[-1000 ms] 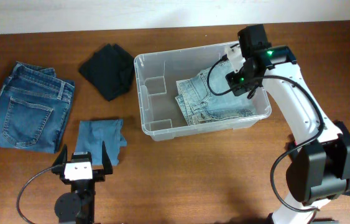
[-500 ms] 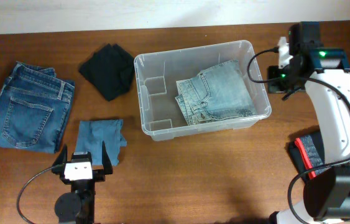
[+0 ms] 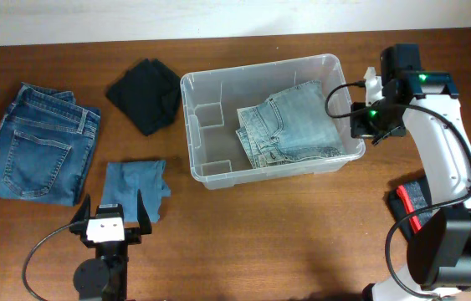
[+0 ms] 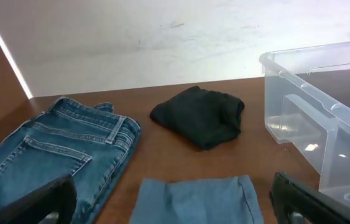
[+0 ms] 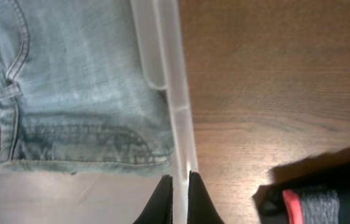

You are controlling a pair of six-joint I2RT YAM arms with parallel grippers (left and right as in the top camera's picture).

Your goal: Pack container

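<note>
One container (image 3: 277,171) holding one light jeans (image 3: 289,125), outside one dark jeans (image 3: 38,146), one black cloth (image 3: 145,94), one blue cloth (image 3: 135,186), left gripper (image 3: 112,203) spread, right gripper (image 5: 176,198) pressed together above rim

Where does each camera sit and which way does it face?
Overhead: above the table, looking straight down; right arm, left gripper and container show.
Left wrist: low over the table, facing level toward the black garment; left gripper open at the bottom corners.
Right wrist: looking straight down on the container's rim; right gripper tips at bottom.
Shared: overhead and right wrist both show the light jeans.
</note>
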